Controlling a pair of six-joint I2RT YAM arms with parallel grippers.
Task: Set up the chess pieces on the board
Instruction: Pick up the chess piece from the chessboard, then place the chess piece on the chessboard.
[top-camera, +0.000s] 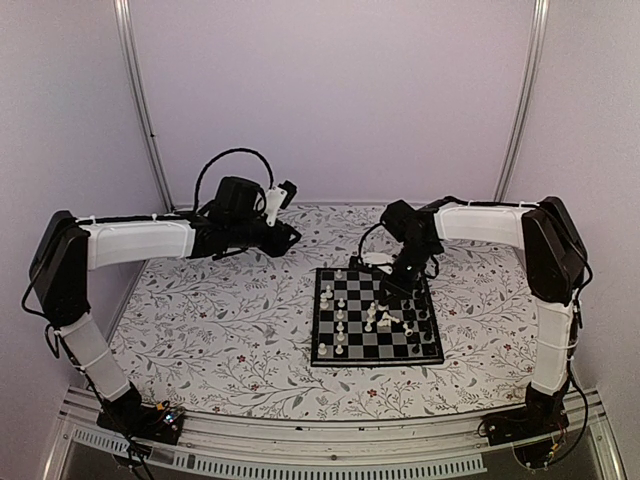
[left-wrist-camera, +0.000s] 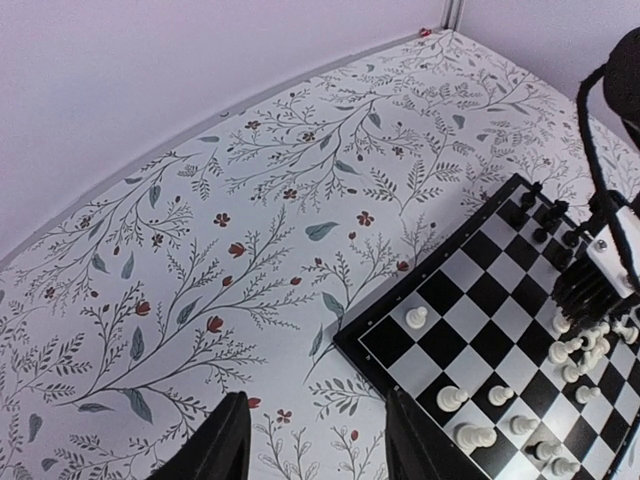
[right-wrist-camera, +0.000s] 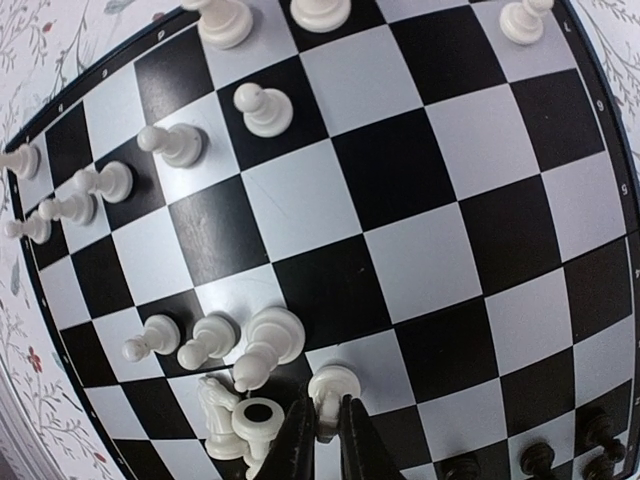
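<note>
Flowered desk (top-camera: 220, 330) with the board (top-camera: 376, 362) lying toward my right arm. My left claw (left-wrist-camera: 318, 450) hangs half-open and empty over the desk just off a board corner, I judge to keep clear. My right claw (right-wrist-camera: 322, 425) is narrowed onto one white piece (right-wrist-camera: 333, 383) beside crowded white pieces (right-wrist-camera: 270, 345), probably to re-seat it. Black pieces (right-wrist-camera: 535, 458) line one edge.
</note>
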